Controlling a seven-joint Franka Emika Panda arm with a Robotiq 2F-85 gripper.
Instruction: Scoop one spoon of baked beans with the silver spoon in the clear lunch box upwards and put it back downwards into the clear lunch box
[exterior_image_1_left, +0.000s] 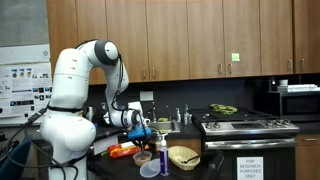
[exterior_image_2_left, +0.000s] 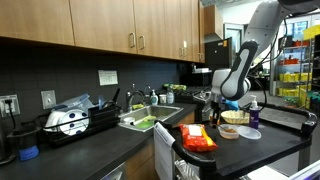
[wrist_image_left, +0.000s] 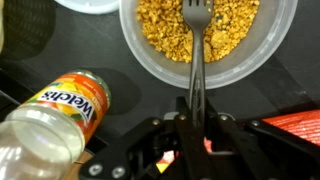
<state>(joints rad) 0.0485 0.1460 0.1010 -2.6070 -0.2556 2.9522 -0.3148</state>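
Observation:
My gripper (wrist_image_left: 195, 125) is shut on the handle of the silver utensil (wrist_image_left: 195, 50); its tip shows tines like a fork. The tip rests in the baked beans (wrist_image_left: 160, 30) inside the clear round lunch box (wrist_image_left: 140, 62), which fills the top of the wrist view. In both exterior views the gripper (exterior_image_1_left: 145, 128) (exterior_image_2_left: 228, 104) hangs low over the black cart, next to the lunch box (exterior_image_1_left: 183, 156) (exterior_image_2_left: 235, 118).
A Welch's bottle (wrist_image_left: 60, 115) (exterior_image_1_left: 162, 155) stands close beside the lunch box. An orange packet (wrist_image_left: 300, 125) (exterior_image_1_left: 122, 150) (exterior_image_2_left: 195, 138) lies on the cart. A clear lid (exterior_image_1_left: 150, 168) (exterior_image_2_left: 250, 133) lies nearby. A stove (exterior_image_1_left: 245, 125) and a sink (exterior_image_2_left: 150, 120) adjoin the counter.

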